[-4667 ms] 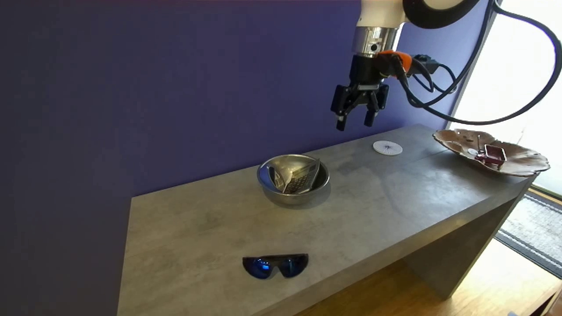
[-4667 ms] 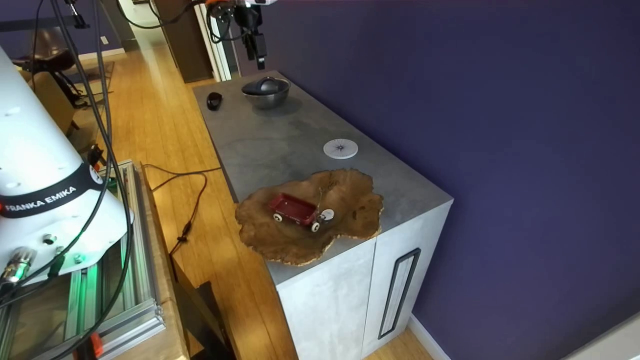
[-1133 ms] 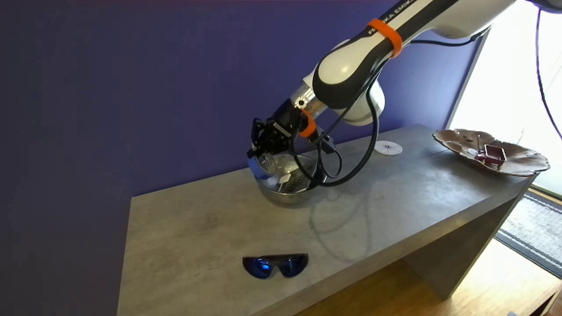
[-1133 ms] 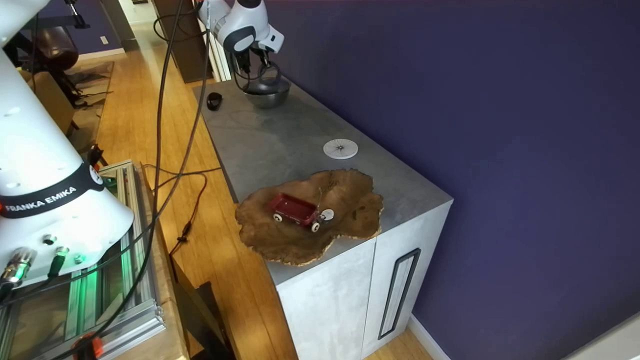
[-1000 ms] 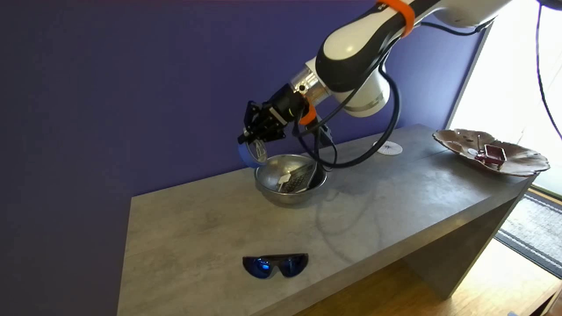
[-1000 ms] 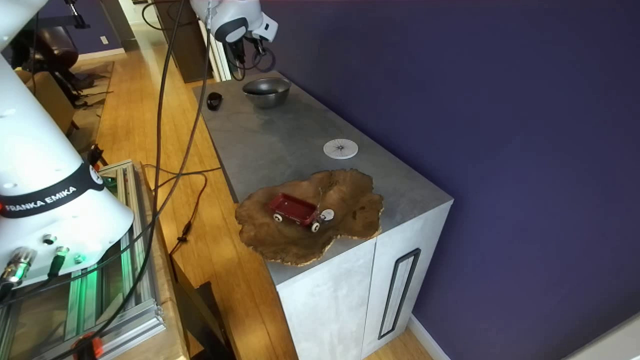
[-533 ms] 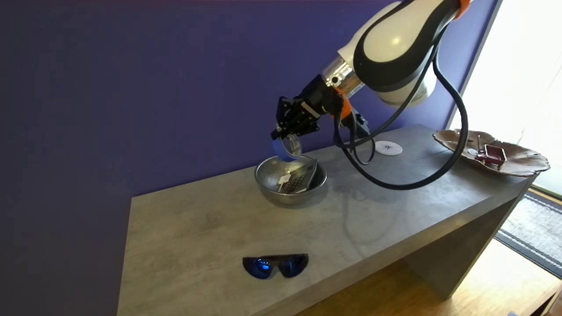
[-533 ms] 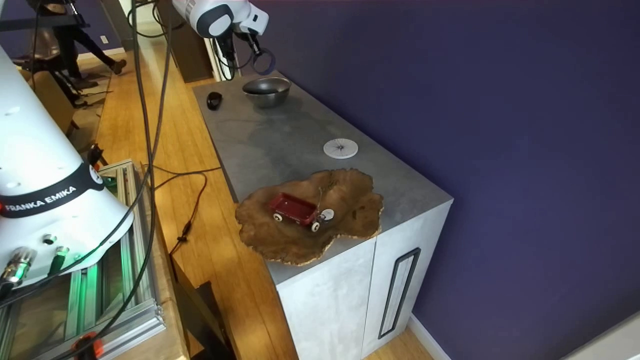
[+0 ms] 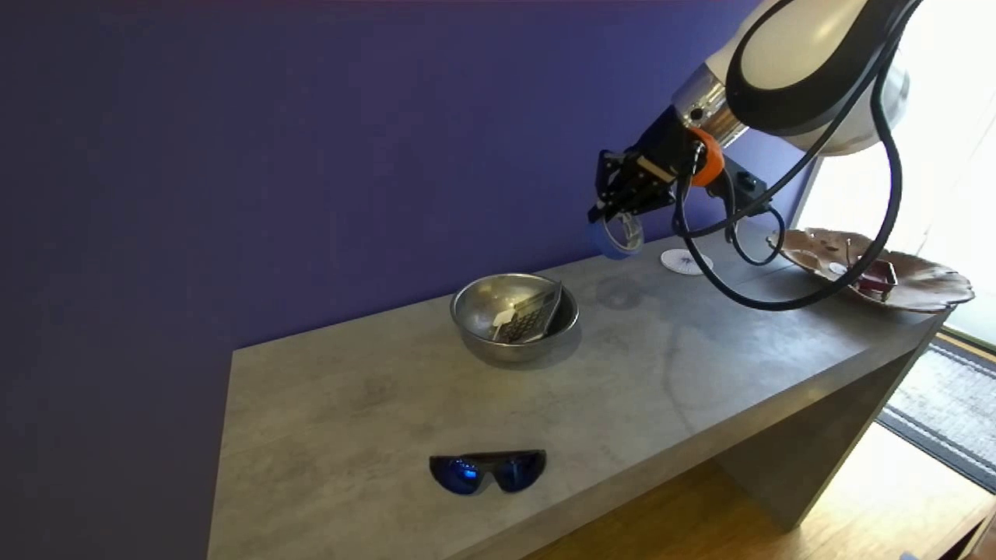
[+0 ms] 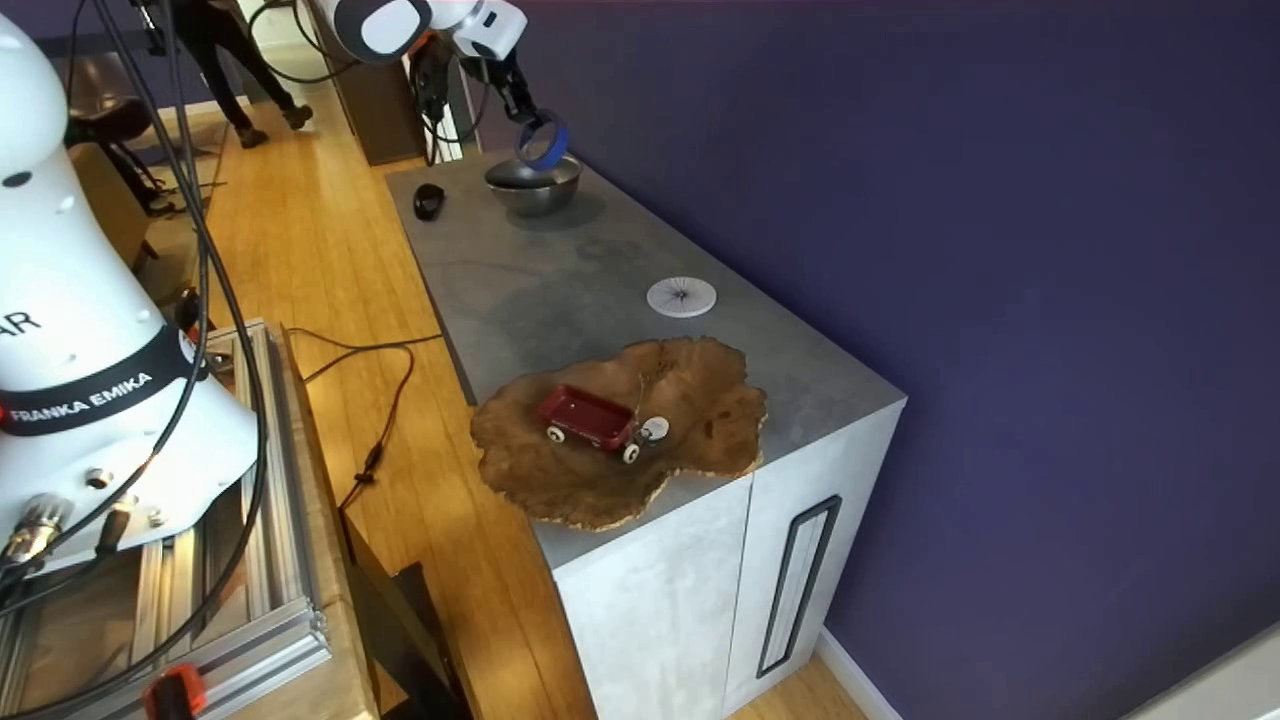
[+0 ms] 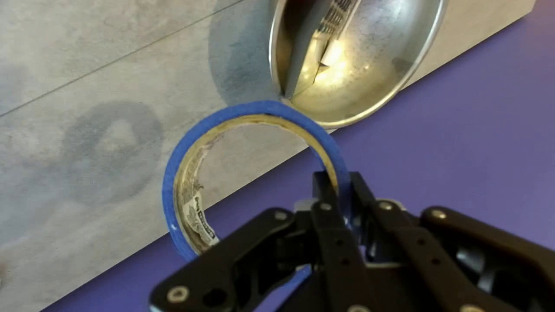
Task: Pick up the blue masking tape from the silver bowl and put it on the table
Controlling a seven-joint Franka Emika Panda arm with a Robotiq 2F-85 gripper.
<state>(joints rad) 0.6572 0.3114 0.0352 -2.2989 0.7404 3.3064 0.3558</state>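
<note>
The claw (image 11: 339,184) pinches the blue masking tape (image 11: 262,108) by its band, likely for safe carrying: table (image 9: 350,404) below it, silver bowl (image 9: 510,352) off to one side!

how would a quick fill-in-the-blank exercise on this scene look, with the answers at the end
1. The tool grips a roll of tape coloured ____.
2. Of the tape, the silver bowl and the sunglasses, only the ____ is off the table.
3. In an exterior view, the toy wagon in the brown dish is coloured ____.
4. The number of lenses showing on the sunglasses is ____.

Missing words: blue; tape; red; two.
</note>
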